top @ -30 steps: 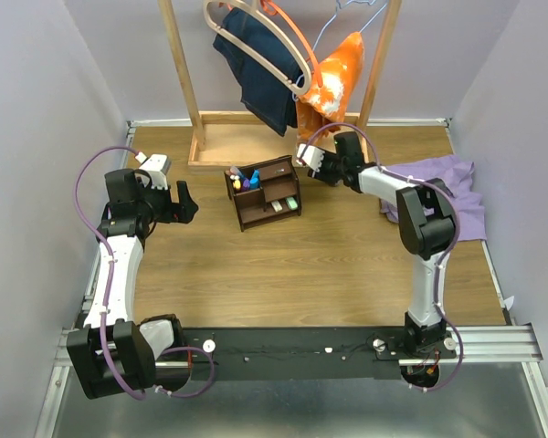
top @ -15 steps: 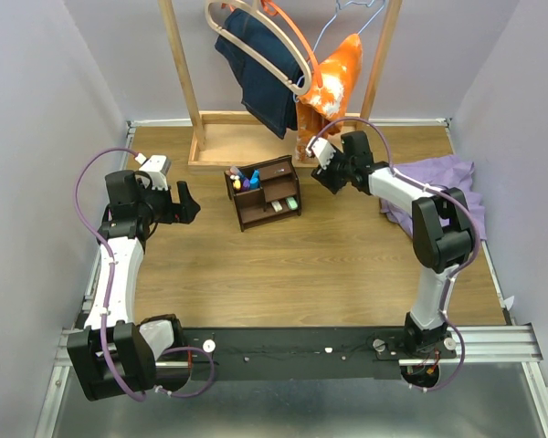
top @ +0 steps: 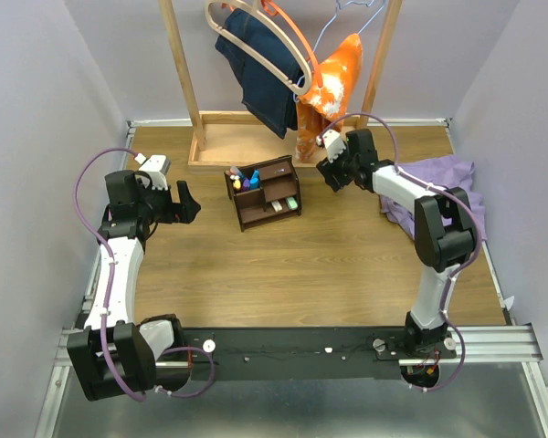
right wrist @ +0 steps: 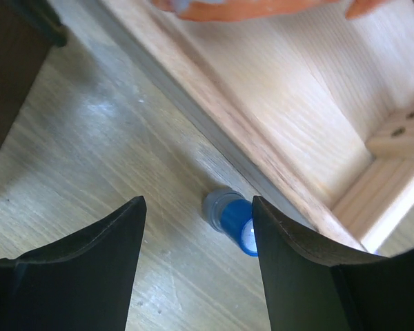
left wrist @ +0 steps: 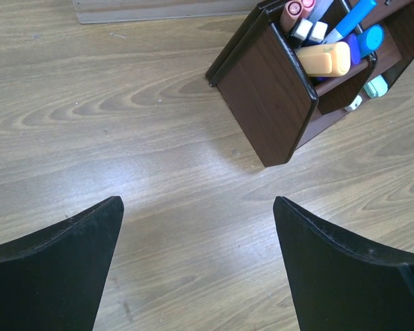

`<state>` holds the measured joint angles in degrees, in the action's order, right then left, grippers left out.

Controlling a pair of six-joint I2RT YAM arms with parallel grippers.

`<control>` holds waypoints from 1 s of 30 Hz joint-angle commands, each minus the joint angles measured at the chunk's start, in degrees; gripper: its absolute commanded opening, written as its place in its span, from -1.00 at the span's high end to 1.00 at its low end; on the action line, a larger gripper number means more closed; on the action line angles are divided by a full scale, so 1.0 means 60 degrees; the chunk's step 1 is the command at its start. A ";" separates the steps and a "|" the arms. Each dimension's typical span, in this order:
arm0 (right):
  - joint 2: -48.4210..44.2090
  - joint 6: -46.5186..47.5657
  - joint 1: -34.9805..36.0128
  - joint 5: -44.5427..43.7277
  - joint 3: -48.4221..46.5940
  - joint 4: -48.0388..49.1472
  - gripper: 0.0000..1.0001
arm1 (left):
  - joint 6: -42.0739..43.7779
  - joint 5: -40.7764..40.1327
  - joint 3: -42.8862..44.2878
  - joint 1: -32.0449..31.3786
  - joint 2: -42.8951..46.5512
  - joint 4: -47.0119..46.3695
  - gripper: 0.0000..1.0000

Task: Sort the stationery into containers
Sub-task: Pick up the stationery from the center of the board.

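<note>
The dark brown organizer [top: 263, 193] stands mid-table, with pens and highlighters [top: 245, 177] upright in its left slots. In the left wrist view its side wall [left wrist: 265, 89] is at upper right, holding an orange highlighter [left wrist: 323, 59] and a blue pen [left wrist: 354, 14]. My left gripper [left wrist: 196, 202] hangs open over bare wood to the organizer's left [top: 184, 203]. My right gripper [top: 329, 172] is open at the rack's foot. A short blue-capped item [right wrist: 232, 221] lies on the table between its fingers [right wrist: 199, 201], close to the right finger, which hides part of it.
The light-wood clothes rack base [top: 226, 151] sits behind the organizer; its rail [right wrist: 214, 131] runs just beside the blue-capped item. A navy garment [top: 260, 78] and an orange one [top: 333, 84] hang above. A purple cloth [top: 443, 193] lies at the right.
My right gripper has moved right and slightly to the front, away from the organizer, and its jaws have widened. The left arm has not moved.
</note>
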<state>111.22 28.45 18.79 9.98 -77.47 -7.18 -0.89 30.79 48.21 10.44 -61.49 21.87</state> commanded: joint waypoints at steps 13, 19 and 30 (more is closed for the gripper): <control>0.0375 -0.1445 -0.0611 -0.0227 -0.1385 -0.1132 -0.41 | -0.0248 0.0348 -0.0227 0.0048 0.0098 -0.0495 -0.98; 0.0521 -0.1446 -0.0655 -0.0125 -0.1282 -0.1337 -0.34 | -0.0219 0.0333 -0.0241 0.0048 0.0083 -0.0495 -0.97; 0.0770 -0.1387 -0.0802 -0.0022 -0.1385 -0.1425 -0.29 | -0.0263 0.0289 -0.0256 0.0048 -0.0019 -0.0612 -0.97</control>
<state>114.24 20.43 14.39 8.84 -84.93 -13.85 -2.09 31.62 47.11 10.44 -61.52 19.33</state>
